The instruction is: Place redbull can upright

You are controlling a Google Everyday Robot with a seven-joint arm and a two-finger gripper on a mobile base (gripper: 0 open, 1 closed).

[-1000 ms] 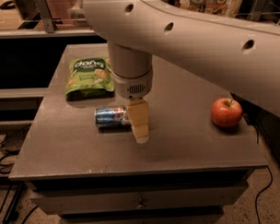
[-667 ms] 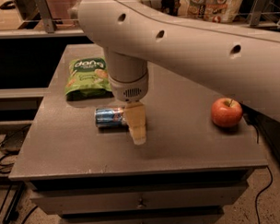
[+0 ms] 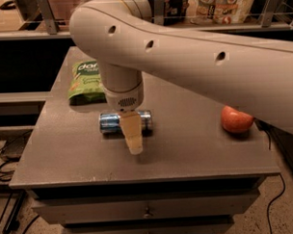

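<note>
The redbull can (image 3: 109,123) lies on its side on the grey table (image 3: 66,155), blue and silver, left of centre. My gripper (image 3: 133,141) hangs straight down in front of the can and covers its middle. Only the near cream finger (image 3: 132,134) shows. The big cream arm (image 3: 192,54) crosses the view from the right and hides part of the table behind it.
A green snack bag (image 3: 87,82) lies at the back left of the table. A red apple (image 3: 236,119) sits at the right, partly under the arm. Drawers run below the table's front edge. Cables lie on the floor at the left.
The gripper has moved left, from the can's right end to over its middle. The can, bag and apple have not moved.
</note>
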